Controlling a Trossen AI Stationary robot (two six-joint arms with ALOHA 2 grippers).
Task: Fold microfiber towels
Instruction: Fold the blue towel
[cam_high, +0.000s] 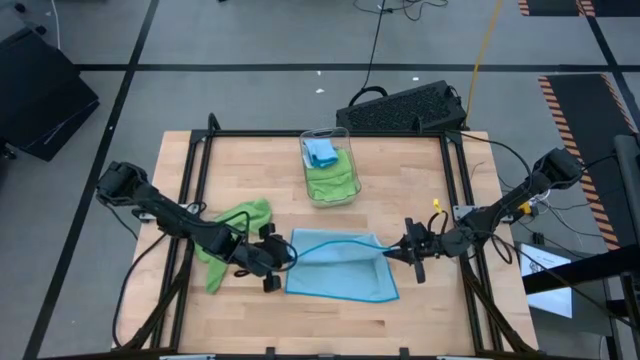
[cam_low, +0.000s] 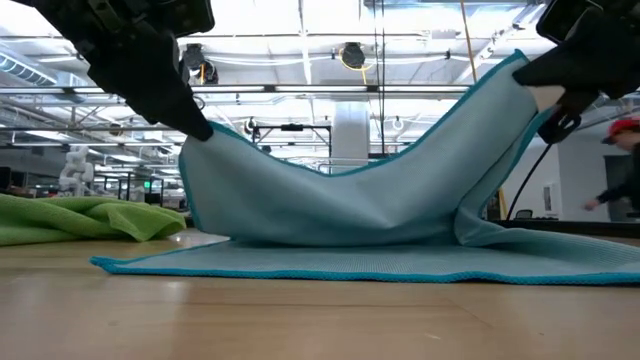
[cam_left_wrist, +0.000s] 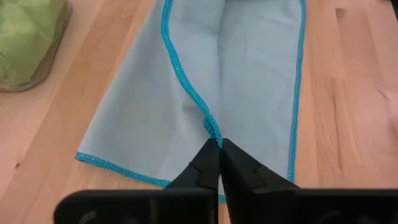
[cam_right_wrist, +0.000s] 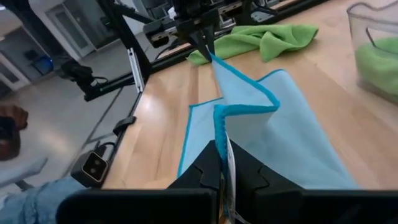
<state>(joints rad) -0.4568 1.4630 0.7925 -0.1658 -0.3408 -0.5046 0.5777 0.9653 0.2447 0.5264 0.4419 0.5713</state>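
A light blue microfiber towel (cam_high: 340, 268) with a teal hem lies mid-table. Its near part rests flat on the wood and its far edge is raised. My left gripper (cam_high: 283, 253) is shut on the far left corner and my right gripper (cam_high: 392, 250) is shut on the far right corner. In the low view the raised edge (cam_low: 350, 185) sags between the two holds, and the right side stands higher. A lime green towel (cam_high: 238, 222) lies crumpled on the table behind my left gripper. My left gripper pinches the towel's teal hem (cam_left_wrist: 212, 126) at the far left corner between its two fingertips. It comes from the table's left, slanting down. That corner is lifted and the cloth below it runs down to the table. My right gripper pinches the hem (cam_right_wrist: 219, 130) at the far right corner between its fingertips, coming nearly level from the table's right. The corner is held high (cam_low: 520, 70) and the cloth falls from it in a fold to the table.
A clear plastic bin (cam_high: 346, 192) at the far middle holds green and blue cloths. Black frame rails run along the table's left and right sides (cam_high: 186, 200). A person (cam_low: 620, 170) moves in the room beyond, and a blue sleeve (cam_right_wrist: 37, 199) shows off the table.
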